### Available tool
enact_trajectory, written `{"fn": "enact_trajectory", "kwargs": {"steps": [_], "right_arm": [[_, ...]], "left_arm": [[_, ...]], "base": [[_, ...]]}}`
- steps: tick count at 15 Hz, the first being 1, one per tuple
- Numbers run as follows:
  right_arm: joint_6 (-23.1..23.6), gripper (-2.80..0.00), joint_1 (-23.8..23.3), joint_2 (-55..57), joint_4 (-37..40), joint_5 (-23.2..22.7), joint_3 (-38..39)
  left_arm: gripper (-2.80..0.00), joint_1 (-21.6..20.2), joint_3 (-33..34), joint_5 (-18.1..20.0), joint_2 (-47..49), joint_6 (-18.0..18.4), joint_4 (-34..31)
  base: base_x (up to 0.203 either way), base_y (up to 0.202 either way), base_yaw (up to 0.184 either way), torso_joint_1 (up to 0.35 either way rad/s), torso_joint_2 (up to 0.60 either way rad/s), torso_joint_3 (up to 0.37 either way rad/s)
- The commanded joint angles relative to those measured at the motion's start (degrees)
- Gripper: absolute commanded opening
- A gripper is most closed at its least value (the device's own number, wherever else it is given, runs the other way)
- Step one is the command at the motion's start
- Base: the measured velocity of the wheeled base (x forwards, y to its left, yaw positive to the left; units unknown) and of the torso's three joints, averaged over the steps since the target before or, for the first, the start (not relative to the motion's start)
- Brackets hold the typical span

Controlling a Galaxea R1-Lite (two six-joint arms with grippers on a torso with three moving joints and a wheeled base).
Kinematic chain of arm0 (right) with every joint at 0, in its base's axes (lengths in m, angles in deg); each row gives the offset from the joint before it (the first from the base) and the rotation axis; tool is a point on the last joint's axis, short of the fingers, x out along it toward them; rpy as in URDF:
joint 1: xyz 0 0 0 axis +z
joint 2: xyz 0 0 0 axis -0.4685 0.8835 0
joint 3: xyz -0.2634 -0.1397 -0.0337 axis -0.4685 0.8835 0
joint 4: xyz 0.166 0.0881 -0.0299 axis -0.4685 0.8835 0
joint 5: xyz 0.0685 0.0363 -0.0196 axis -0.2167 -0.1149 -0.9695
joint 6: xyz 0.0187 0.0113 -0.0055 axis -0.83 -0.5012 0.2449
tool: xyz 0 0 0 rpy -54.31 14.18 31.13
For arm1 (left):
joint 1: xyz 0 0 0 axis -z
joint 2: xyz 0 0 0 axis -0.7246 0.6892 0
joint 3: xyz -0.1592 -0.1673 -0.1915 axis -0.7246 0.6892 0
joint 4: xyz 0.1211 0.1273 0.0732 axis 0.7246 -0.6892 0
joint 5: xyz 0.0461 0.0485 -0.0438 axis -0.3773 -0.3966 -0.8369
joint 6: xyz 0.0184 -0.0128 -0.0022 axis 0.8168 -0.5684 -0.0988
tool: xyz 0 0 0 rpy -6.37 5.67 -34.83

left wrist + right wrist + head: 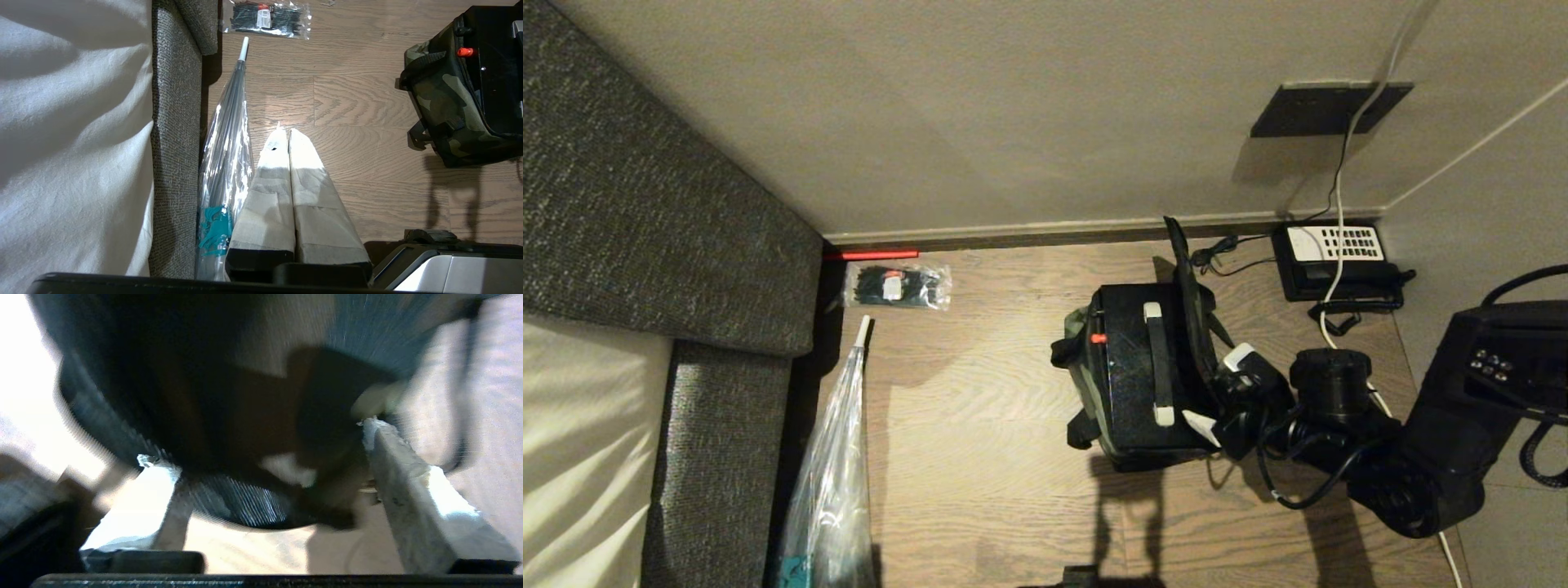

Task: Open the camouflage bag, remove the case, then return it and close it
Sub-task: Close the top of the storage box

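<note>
Case seated in opened bag

The black textured hard case (1131, 367) is seated inside the soft camouflage fabric bag (439, 100). Rigid and probably weighty, it is best taken by its grey-ended handle (1156, 363). The right gripper (1217, 392), beside the bag, is spread wide and empty.

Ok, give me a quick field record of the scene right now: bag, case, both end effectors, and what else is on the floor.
bag: camouflage bag on the wood floor, lid standing up, open
case: black case sitting inside the bag, handle and red latch facing up
right end effector: at the bag's right edge by the lid, fingers apart, holding nothing visible
left end effector: shut, parked over bare floor, away from the bag
other items: telephone by the wall, pack of cable ties, plastic-wrapped umbrella beside the sofa
</note>
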Motion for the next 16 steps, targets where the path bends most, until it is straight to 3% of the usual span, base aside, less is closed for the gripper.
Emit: {"fn": "enact_trajectory", "kwargs": {"steps": [1,7,11,14,15,16], "right_arm": [[-0.02,0.00,-1.04,-2.89,-0.70,-0.04,-0.64],[-1.34,0.00,-2.36,-3.04,-2.31,-0.02,-4.33],[-3.60,0.00,-3.04,-3.88,-1.31,0.22,-10.65],[-4.85,0.00,-3.06,-5.88,1.14,0.07,-10.70],[-6.46,-2.80,-3.06,-6.87,1.81,-0.02,-10.74],[-6.78,-2.80,-3.00,-7.30,2.66,-0.04,-10.34]], "left_arm": [[-2.80,-0.02,0.01,0.00,-0.20,-0.01,0.00],[-2.80,-0.02,0.01,0.00,-0.20,-0.01,0.00],[-2.80,-0.02,0.01,0.00,-0.20,-0.01,0.00],[-2.80,-0.02,0.01,0.00,-0.20,-0.01,0.00],[-2.80,-0.02,0.01,0.00,-0.20,-0.01,0.00],[-2.80,-0.02,0.01,0.00,-0.20,-0.01,0.00]], "base": [[0.000,0.000,0.000,0.000,0.00,0.000],[0.000,0.000,0.000,0.000,0.00,0.000],[0.000,0.000,0.000,0.000,0.00,0.000],[0.000,0.000,0.000,0.000,0.00,0.000],[0.000,0.000,0.000,0.000,0.00,0.000],[0.000,0.000,0.000,0.000,0.00,0.000]]}}
